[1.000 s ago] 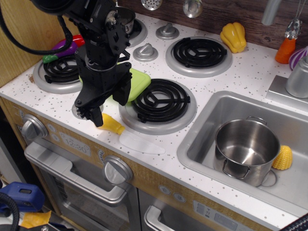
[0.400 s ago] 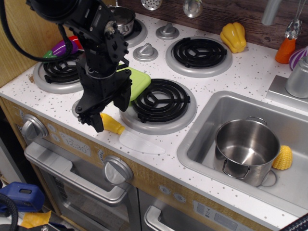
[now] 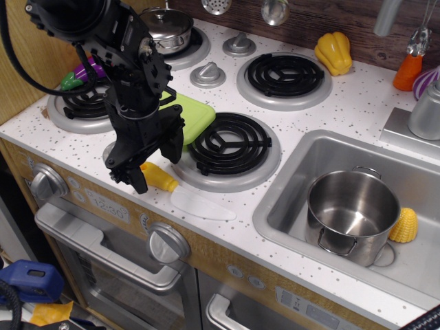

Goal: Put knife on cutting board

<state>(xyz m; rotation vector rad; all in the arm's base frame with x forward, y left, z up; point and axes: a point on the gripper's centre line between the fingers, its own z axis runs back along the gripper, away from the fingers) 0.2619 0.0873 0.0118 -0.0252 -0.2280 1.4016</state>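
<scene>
Speckled toy stove counter (image 3: 289, 206). My gripper (image 3: 152, 159) hangs spread and empty over the knife (image 3: 187, 194) handle; a skewed closure could squirt it away from the cutting board (image 3: 189, 115).

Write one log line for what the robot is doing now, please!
phase: reaching | end effector: open, over knife handle | knife: on counter | board: bare

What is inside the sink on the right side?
In the sink stands an empty steel pot. A yellow toy corn cob lies beside it on the right. The pot covers the sink floor beneath it, so anything there cannot be seen.
</scene>
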